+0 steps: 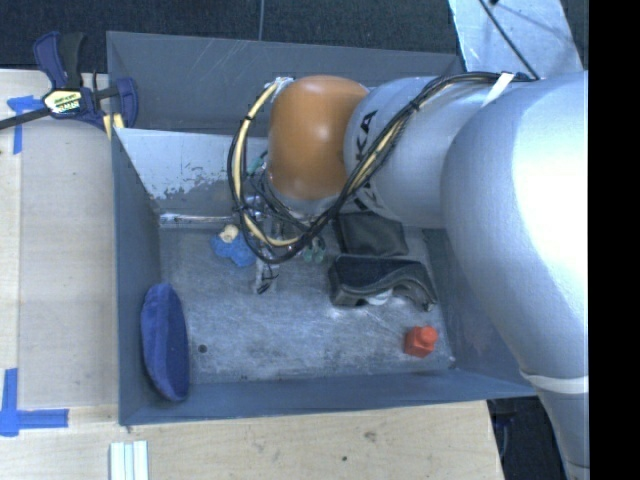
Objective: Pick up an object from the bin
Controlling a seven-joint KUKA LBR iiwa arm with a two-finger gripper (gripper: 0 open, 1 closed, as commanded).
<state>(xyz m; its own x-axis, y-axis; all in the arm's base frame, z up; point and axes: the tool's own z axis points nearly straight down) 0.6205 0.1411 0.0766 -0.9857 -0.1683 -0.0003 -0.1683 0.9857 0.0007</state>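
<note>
Gripper (264, 276) down near the bin floor, left of centre toward the rear, mostly hidden beneath orange wrist cover (310, 133) and a loop of yellow and black cables (245, 183). Spread or pressed together: cannot tell. Arm (480, 158), grey, reaching in from the view's right and covering the bin's rear right corner.

Nearest to the tool: small blue piece (236, 252), irregular in shape, lying on the floor just beside it on the view's left, close under the rear wall. Contact with the tool: cannot tell. Small cream-coloured bit (230, 235) at the rear edge of the blue piece; kind not identifiable.

Next outward, on the view's right of the tool: dark grey-black soft item (375, 276), crumpled, lying mid-floor, with a lighter patch at its lower edge. Second dark item (372, 234) just behind it, partly under the arm; joined to the first or separate, cannot tell.

Further out: small orange-red block (420, 341) near the front right corner, apart from the dark item. Long blue oval object (165, 340) lying along the left wall toward the front left corner, well apart from all else.

Bin (300, 393): grey metal, floor scuffed and speckled, rear wall scratched.
</note>
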